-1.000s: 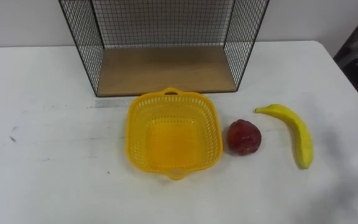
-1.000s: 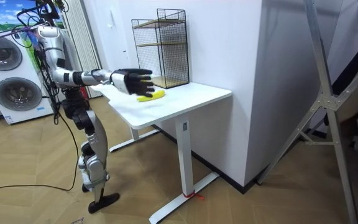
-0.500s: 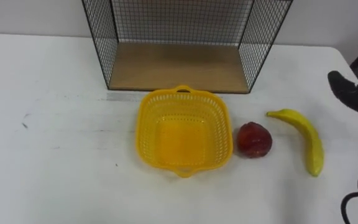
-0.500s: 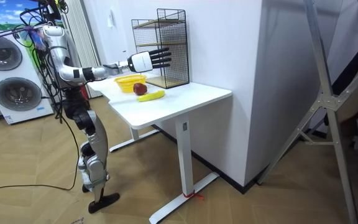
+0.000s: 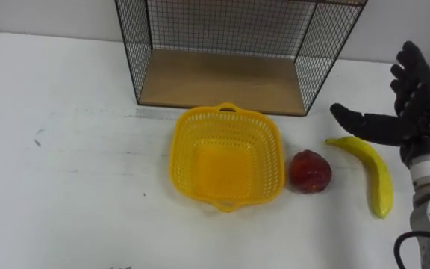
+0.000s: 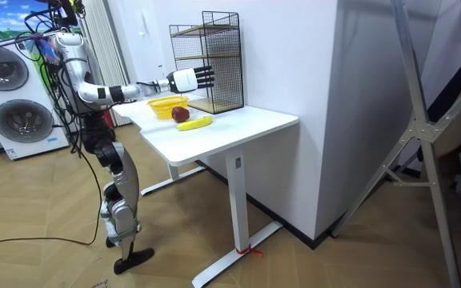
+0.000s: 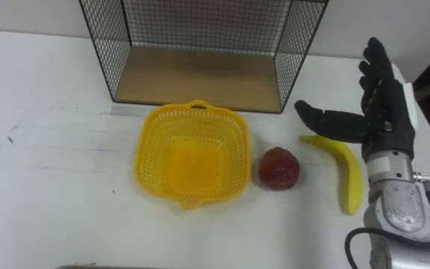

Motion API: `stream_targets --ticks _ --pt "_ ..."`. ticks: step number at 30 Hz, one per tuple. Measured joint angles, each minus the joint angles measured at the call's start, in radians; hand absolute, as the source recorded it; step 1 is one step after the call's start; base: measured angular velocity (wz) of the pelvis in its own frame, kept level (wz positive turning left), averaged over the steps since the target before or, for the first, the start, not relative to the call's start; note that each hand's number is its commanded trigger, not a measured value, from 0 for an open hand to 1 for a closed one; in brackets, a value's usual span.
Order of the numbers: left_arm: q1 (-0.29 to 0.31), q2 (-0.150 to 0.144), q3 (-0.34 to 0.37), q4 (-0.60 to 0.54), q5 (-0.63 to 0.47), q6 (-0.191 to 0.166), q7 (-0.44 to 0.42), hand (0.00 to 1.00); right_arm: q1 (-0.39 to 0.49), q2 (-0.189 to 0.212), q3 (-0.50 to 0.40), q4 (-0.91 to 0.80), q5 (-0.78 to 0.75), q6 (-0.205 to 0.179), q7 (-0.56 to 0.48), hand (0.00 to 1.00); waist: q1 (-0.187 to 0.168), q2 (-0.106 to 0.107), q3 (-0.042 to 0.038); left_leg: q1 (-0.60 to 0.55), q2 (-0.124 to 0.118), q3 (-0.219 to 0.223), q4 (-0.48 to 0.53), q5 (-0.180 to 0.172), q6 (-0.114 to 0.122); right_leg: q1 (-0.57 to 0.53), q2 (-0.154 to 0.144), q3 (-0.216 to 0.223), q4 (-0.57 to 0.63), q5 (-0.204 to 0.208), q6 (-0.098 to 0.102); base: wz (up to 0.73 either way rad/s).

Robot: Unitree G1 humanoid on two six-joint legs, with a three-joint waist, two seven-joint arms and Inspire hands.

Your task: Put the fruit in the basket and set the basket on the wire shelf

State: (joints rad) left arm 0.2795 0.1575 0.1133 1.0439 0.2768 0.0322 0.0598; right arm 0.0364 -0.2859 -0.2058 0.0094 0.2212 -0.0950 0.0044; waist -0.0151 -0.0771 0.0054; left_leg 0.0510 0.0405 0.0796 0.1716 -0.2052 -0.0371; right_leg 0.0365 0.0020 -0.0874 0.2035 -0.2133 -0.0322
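I stood in a home-like laundry corner, part test lab, front-loading washing machines [image 6: 18, 120] behind me, wood-plank floor [image 6: 54, 260], bare white walls [image 6: 294, 48], a white desk [image 6: 246, 124] bearing a wire shelf [image 6: 218, 60], a metal rig frame [image 6: 417, 128] at the room view's right

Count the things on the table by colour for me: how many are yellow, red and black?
Yellow: 2, the basket and the banana
Red: 1, the round fruit
Black: 1, the wire shelf
Total: 4
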Motion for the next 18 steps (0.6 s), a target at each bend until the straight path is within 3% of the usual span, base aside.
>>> stream_targets --ticks 11,18 --pt "-0.003 0.013 -0.021 0.001 0.0 0.0 -0.006 0.0 0.0 0.0 0.044 0.0 -0.031 0.029 0.073 0.0 -0.003 -0.002 0.0003 0.0 0.0 -0.001 0.0 0.0 0.0 0.0 0.0 0.0 0.0 0.0 0.0 0.0" --pt "-0.004 0.023 -0.04 0.003 -0.001 0.005 -0.023 0.0 0.002 0.002 0.109 0.017 -0.127 0.048 0.14 0.0 -0.004 -0.005 0.001 0.004 0.0 -0.004 0.003 0.0 0.0 0.014 -0.001 -0.003 -0.002 0.001 0.0 0.02"
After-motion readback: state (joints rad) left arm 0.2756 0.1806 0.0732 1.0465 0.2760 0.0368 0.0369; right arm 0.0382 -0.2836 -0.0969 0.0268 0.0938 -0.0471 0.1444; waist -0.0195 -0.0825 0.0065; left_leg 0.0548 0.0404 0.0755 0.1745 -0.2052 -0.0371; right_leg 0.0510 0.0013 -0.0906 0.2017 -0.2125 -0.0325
